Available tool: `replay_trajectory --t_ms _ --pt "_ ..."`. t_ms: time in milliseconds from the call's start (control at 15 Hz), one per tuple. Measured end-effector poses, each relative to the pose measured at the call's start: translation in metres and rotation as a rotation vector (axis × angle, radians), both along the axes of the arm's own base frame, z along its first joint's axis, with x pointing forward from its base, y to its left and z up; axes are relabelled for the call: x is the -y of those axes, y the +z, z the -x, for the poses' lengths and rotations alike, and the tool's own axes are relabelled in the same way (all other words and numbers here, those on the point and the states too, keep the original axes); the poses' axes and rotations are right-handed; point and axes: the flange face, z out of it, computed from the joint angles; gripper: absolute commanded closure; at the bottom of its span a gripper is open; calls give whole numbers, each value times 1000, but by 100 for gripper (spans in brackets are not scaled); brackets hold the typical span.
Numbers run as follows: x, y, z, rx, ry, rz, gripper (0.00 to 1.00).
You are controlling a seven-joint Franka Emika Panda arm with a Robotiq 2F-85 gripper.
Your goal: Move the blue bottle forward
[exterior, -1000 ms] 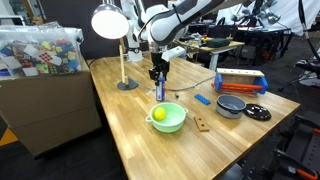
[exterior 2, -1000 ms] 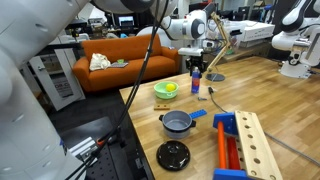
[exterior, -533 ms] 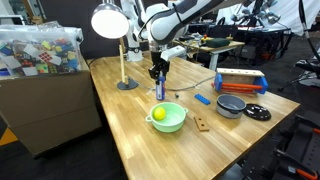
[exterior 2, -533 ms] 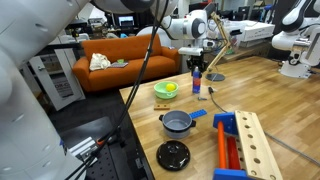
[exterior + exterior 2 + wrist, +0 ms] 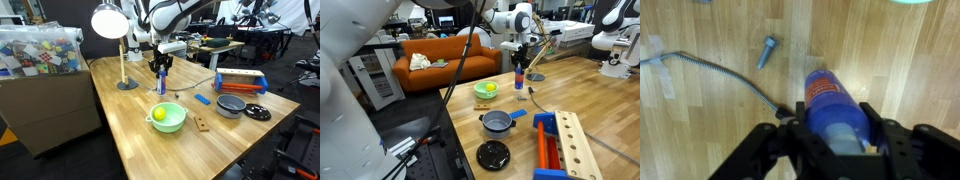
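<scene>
Over the table (image 5: 130, 125) the gripper (image 5: 832, 138) clamps the blue bottle (image 5: 832, 112); its red label (image 5: 820, 88) is unreadable

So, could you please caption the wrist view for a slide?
Gripper holding the blue bottle over a wooden table crossed by a cable.

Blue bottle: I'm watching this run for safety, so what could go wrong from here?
1. The gripper pinches the slim blue bottle near its top; it might slip or swing while carried.
2. A cable lies on the table right beside it; set down on that, the bottle could tip.
3. The green bowl stands close; a low path may knock it.
</scene>
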Motion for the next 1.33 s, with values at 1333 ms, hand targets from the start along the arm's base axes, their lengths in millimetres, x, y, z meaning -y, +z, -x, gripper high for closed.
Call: replay_trajectory --t_ms 1333 --pt "47 -6 -11 4 -482 13 70"
